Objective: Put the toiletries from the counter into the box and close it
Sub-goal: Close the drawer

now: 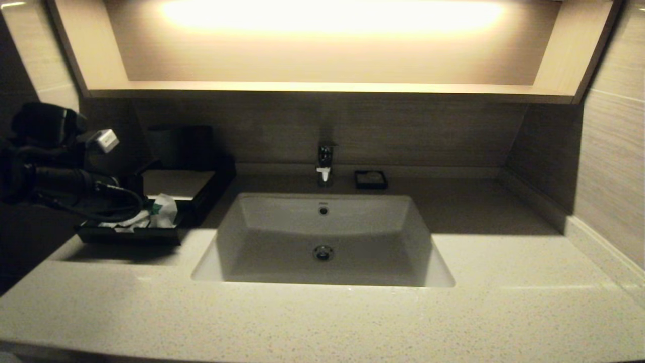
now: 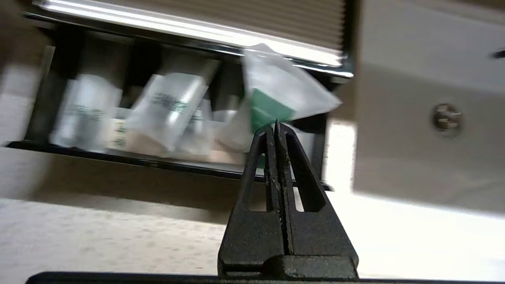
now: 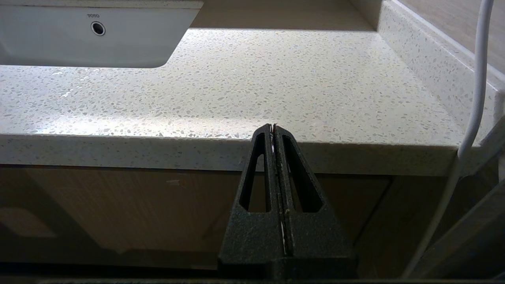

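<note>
Left end effector [image 2: 275,126] over drawer [image 2: 177,165], pinched.

The right gripper [image 3: 274,127] hangs with its fingers pressed together before the speckled desk [image 3: 244,86] edge. A white basin [image 3: 94,37] is sunk into the desk's far side, and a white cable [image 3: 475,98] runs alongside.

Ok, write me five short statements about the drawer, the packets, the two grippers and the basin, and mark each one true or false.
1. The box's drawer stands pulled out. True.
2. The left gripper is wide open. False: its fingers are shut, pinching the edge of a clear packet with a green label.
3. The drawer holds no packets. False: several packets lie in it.
4. The right gripper is shut and holds nothing, parked below the counter edge. True.
5. The basin sits to the left of the box. False: in the head view it lies to the box's right.
</note>
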